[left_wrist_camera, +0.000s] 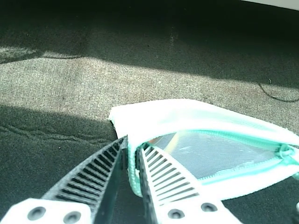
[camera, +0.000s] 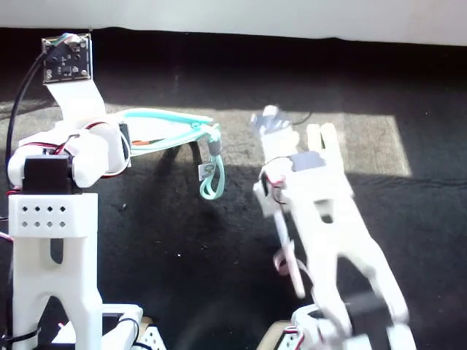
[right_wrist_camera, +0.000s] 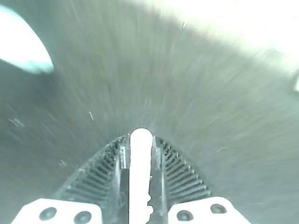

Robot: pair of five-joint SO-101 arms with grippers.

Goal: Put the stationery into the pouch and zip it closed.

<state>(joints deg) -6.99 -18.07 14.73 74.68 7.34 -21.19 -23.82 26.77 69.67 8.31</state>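
The pouch (camera: 169, 120) is white mesh with a teal zipper, held up off the dark mat (camera: 219, 248), its mouth open. My left gripper (left_wrist_camera: 131, 150) is shut on the pouch's (left_wrist_camera: 205, 154) end by the zipper edge; something yellowish shows through the mesh. A teal loop (camera: 212, 182) hangs from the pouch's far end. My right gripper (right_wrist_camera: 140, 140) is shut on a white pen-like stick (right_wrist_camera: 140, 163) that points out between its fingers. In the high view the right gripper (camera: 322, 137) is to the right of the pouch, apart from it.
A sunlit band (camera: 365, 146) crosses the mat behind the arms; the rest lies in shade. The left arm's white base (camera: 51, 248) stands at the front left, the right arm's base (camera: 350, 321) at the front right. A thin dark cord (left_wrist_camera: 280, 93) lies on the mat.
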